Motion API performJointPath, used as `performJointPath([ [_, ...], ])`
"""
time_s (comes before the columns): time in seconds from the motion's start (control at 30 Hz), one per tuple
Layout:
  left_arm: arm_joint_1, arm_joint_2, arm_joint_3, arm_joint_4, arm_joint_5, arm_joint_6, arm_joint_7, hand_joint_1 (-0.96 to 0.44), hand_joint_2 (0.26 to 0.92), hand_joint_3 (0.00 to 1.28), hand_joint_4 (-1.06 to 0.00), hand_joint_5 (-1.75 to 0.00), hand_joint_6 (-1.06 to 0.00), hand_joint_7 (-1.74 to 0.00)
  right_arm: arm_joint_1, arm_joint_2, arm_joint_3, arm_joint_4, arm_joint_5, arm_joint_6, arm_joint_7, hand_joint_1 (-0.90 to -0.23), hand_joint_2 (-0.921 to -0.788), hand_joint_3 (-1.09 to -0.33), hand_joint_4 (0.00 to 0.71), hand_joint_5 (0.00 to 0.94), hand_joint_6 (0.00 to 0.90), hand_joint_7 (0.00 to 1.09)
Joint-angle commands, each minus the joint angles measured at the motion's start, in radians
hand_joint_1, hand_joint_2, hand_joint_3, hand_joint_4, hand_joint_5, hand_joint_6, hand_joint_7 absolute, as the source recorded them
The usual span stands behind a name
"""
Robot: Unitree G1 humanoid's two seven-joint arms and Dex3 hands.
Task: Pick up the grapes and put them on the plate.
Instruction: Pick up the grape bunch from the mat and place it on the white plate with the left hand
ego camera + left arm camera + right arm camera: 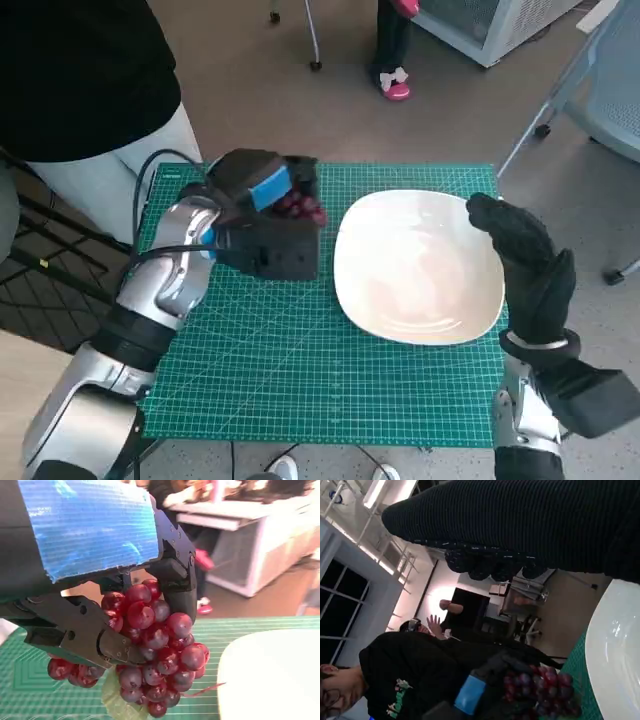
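A bunch of dark red grapes (155, 645) hangs in my left hand (265, 190), lifted above the green mat just left of the white plate (415, 265). The black fingers (100, 640) wrap round the top of the bunch (300, 207). In the right wrist view the grapes (542, 685) show beside the plate's rim (615, 645). My gloved right hand (520, 255) rests at the plate's right edge, fingers extended, holding nothing.
The green cutting mat (300, 360) covers the small table. A person in a black top (70, 70) stands close at the table's far left corner. Another person's pink shoes (395, 85) and chair legs stand on the floor beyond.
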State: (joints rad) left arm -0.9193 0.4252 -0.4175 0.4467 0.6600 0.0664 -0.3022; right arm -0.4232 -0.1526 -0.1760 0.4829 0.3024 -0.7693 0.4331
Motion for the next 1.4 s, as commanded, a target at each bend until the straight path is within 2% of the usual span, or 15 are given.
performJointPath([
  [0.03, -0.035, -0.022, 0.01, -0.067, -0.002, 0.015, -0.026, 0.0, 0.921, 0.13, -0.57, -1.38, -0.63, -1.07, 0.019, -0.001, -0.002, -0.002, -0.009, 0.008, -0.007, -0.623, -0.921, -0.866, 0.387, 0.001, 0.13, 0.27],
  [0.23, -0.034, -0.028, 0.014, -0.084, 0.003, 0.021, -0.036, 0.0, 0.921, 0.13, -0.57, -1.4, -0.63, -1.04, 0.02, -0.002, -0.002, -0.005, -0.009, 0.01, -0.008, -0.623, -0.921, -0.866, 0.387, 0.001, 0.131, 0.27],
  [0.43, -0.113, -0.089, 0.001, -0.145, -0.018, -0.058, -0.035, 0.0, 0.921, 0.14, -0.58, -1.33, -0.58, -1.15, 0.044, -0.01, -0.016, -0.028, -0.002, 0.012, -0.014, -0.624, -0.921, -0.863, 0.387, 0.001, 0.132, 0.27],
  [0.7, -0.181, -0.157, -0.012, -0.065, -0.011, -0.104, -0.021, 0.0, 0.921, 0.16, -0.52, -1.32, -0.58, -1.23, 0.065, -0.013, -0.029, -0.054, -0.01, 0.014, -0.031, -0.629, -0.921, -0.854, 0.39, 0.002, 0.137, 0.26],
  [1.03, -0.238, -0.218, -0.047, 0.052, 0.01, -0.141, -0.003, 0.0, 0.921, 0.15, -0.56, -1.42, -0.59, -1.09, 0.089, -0.016, -0.043, -0.076, -0.021, 0.011, -0.061, -0.625, -0.921, -0.845, 0.393, 0.003, 0.147, 0.25],
  [1.4, -0.278, -0.271, -0.064, 0.151, 0.001, -0.141, -0.018, 0.0, 0.919, 0.15, -0.54, -1.49, -0.64, -0.99, 0.12, -0.013, -0.057, -0.112, -0.061, 0.007, -0.116, -0.629, -0.921, -0.843, 0.393, 0.002, 0.158, 0.24],
])
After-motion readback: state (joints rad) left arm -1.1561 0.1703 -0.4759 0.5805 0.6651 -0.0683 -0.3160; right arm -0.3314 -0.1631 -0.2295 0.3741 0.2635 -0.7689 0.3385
